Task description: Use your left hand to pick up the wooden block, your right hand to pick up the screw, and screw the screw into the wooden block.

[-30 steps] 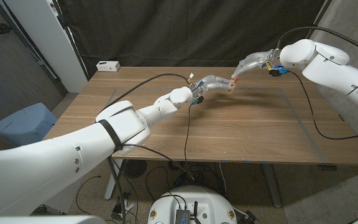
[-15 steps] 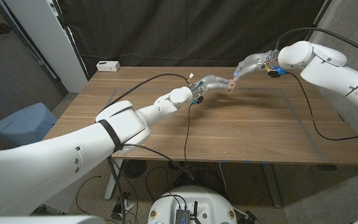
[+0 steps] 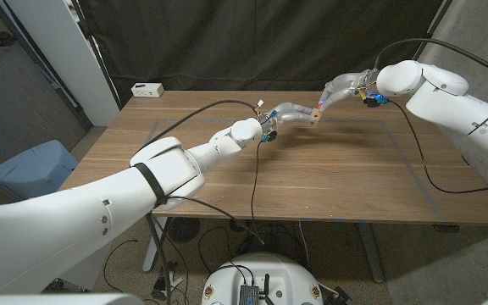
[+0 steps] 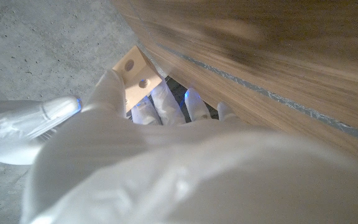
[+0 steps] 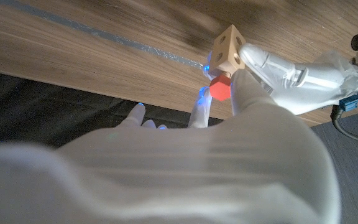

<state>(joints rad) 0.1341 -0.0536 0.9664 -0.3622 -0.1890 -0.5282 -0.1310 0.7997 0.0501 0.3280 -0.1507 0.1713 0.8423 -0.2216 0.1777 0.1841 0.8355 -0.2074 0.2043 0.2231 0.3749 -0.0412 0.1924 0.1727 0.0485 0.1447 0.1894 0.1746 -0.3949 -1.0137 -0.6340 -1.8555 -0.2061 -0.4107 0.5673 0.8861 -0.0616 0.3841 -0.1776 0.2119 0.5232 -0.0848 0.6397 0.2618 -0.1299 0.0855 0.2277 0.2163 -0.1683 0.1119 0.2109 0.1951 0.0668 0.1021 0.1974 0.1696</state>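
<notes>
While the left hand (image 3: 291, 112) grips the wooden block (image 3: 316, 116) in its fingertips above the table (image 3: 329, 178), upper centre of head view, the right hand (image 3: 339, 87) comes in from upper right w/ fingers pinching the red screw (image 5: 219, 87). In right wrist view, screw head sits right against the block's (image 5: 230, 46) holed face, upper-right-centre of frame.

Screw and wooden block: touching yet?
Touching. The right wrist view shows the red-headed screw pressed against the wooden block's face, no gap visible.
</notes>
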